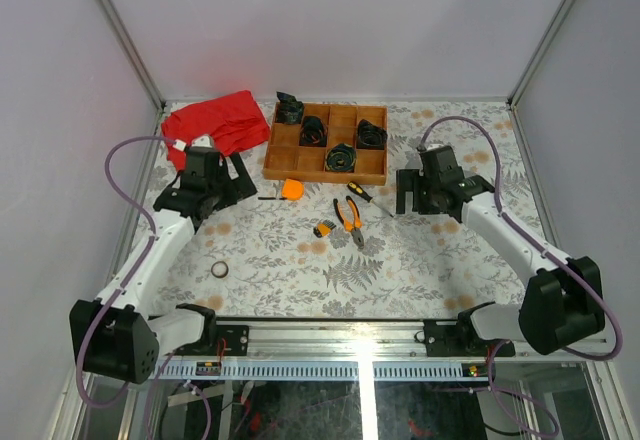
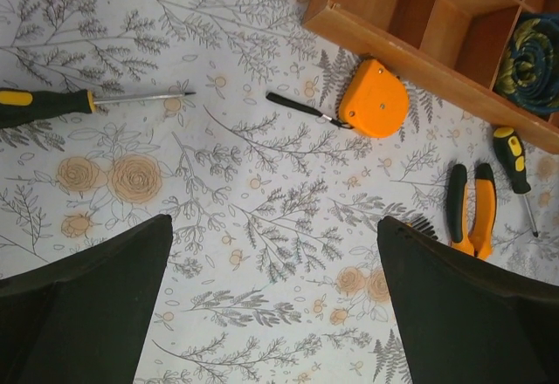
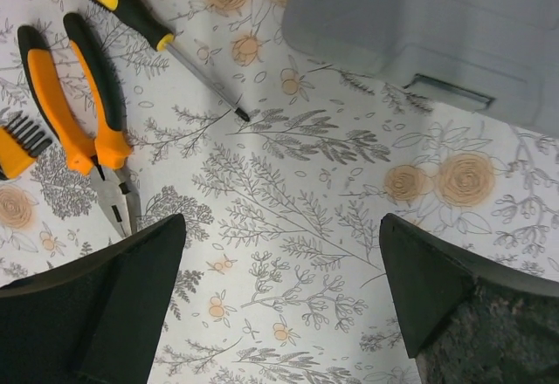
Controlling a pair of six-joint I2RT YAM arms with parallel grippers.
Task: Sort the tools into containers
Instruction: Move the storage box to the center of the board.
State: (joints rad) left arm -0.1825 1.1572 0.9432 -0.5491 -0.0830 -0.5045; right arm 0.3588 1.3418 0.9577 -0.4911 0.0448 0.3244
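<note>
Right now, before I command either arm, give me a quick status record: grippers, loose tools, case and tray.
left gripper: open, empty
right gripper: open, empty
loose on table: pliers, screwdriver by pliers, screwdriver by left gripper, tape measure, yellow-grey piece, black ring
grey case: just ahead of right gripper, partly in view, contents not visible
wooden tray: holds black coiled bundles

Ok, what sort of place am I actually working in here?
Most likely a lab test booth rather than a real workshop: plain white walls framed by aluminium posts, a metal rail along the near edge, and staged tools such as the pliers on a floral-print tabletop.
</note>
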